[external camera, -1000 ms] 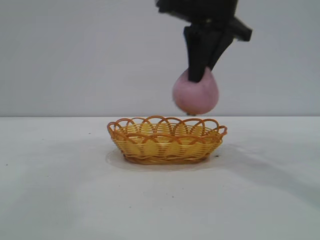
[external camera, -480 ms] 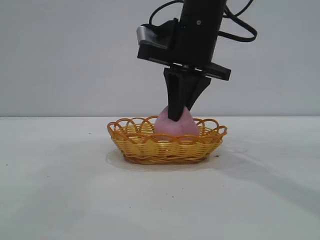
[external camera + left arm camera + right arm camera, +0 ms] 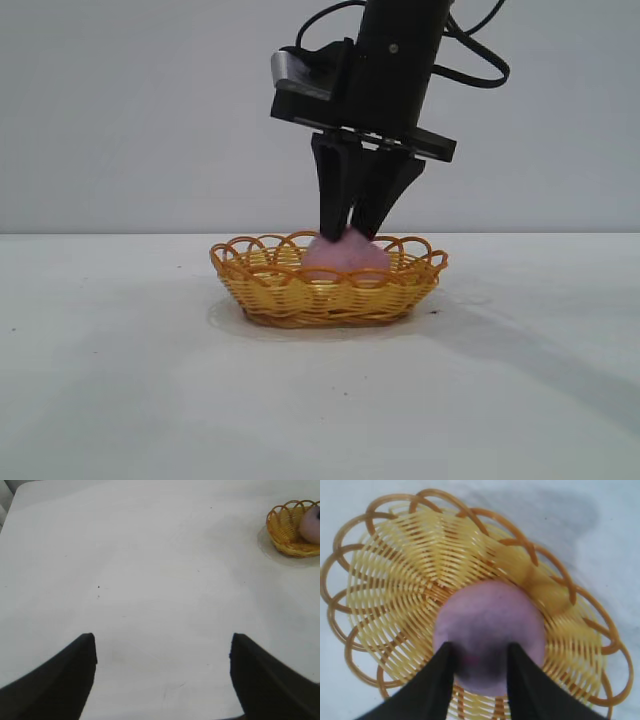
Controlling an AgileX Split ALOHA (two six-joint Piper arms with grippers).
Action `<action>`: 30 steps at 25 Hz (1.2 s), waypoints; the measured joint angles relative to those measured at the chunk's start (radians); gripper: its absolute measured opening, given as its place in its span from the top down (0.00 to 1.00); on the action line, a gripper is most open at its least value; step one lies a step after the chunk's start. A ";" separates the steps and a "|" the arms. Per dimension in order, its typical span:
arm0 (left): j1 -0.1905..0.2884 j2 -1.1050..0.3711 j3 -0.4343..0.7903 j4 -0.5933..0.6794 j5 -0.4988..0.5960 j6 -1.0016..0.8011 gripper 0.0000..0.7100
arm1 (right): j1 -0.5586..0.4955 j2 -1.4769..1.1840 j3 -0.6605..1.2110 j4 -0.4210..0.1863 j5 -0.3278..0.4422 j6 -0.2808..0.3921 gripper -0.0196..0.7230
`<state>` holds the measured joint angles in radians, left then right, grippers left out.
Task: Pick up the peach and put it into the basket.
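Resting in the basket point(image 3: 330, 290), the peach point(image 3: 345, 258), right gripper point(image 3: 352, 232) fingers parted astride it; left gripper point(image 3: 162, 652) open, far off.

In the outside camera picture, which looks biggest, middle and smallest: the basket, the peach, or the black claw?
1. Shallow yellow wicker basket, widest.
2. Black right claw: near the basket's size, ranking unsure.
3. Dull pink rounded peach, smallest, partly hidden inside the basket.

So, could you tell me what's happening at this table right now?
The right gripper is directly over the basket, pointing down, its fingers parted on either side of the peach. The peach sits inside the basket, so the drop-off looks all but done. The left gripper is open over bare table, away from the basket.
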<state>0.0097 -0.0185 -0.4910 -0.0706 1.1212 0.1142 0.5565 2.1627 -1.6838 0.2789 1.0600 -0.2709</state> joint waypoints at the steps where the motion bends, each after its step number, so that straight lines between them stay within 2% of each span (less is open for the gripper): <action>1: 0.000 0.000 0.000 0.000 0.000 0.000 0.26 | 0.000 0.000 0.000 0.002 0.008 0.000 0.64; 4: 0.000 0.000 0.000 0.000 0.000 0.000 0.26 | 0.000 -0.004 0.000 0.004 0.023 -0.002 0.66; 5: 0.000 0.000 0.000 0.000 0.000 0.000 0.26 | 0.000 -0.009 0.000 0.004 0.025 -0.002 0.60; 6: 0.000 0.000 0.000 0.000 0.000 0.000 0.26 | 0.000 -0.017 0.000 0.004 0.025 -0.002 0.61; 11: 0.000 0.000 0.000 0.000 0.000 0.000 0.26 | 0.000 -0.076 -0.001 -0.010 0.025 -0.002 0.39; 13: 0.000 0.000 0.000 0.000 0.000 0.000 0.26 | 0.000 -0.090 -0.003 -0.040 0.025 0.015 0.29; 15: 0.000 0.000 0.000 0.000 0.000 0.000 0.26 | 0.000 -0.096 -0.010 -0.094 0.027 0.046 0.20; 18: 0.000 0.000 0.000 0.000 0.000 0.000 0.26 | 0.000 -0.096 -0.028 -0.198 0.038 0.105 0.21; 19: 0.000 0.000 0.000 0.000 0.000 0.000 0.26 | -0.004 -0.096 -0.035 -0.231 0.039 0.117 0.15; 20: 0.000 0.000 0.000 0.000 0.000 0.000 0.26 | -0.012 -0.096 -0.043 -0.248 0.039 0.123 0.17; 23: 0.000 0.000 0.000 0.000 0.000 0.000 0.26 | -0.050 -0.096 -0.064 -0.260 0.039 0.135 0.17; 25: 0.000 0.000 0.000 0.000 0.000 0.000 0.26 | -0.086 -0.096 -0.072 -0.253 0.038 0.140 0.26; 30: 0.000 0.000 0.000 0.000 0.000 0.000 0.26 | -0.206 -0.096 -0.072 -0.249 0.054 0.192 0.25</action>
<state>0.0097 -0.0185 -0.4910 -0.0706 1.1212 0.1142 0.3504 2.0663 -1.7558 0.0304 1.1143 -0.0788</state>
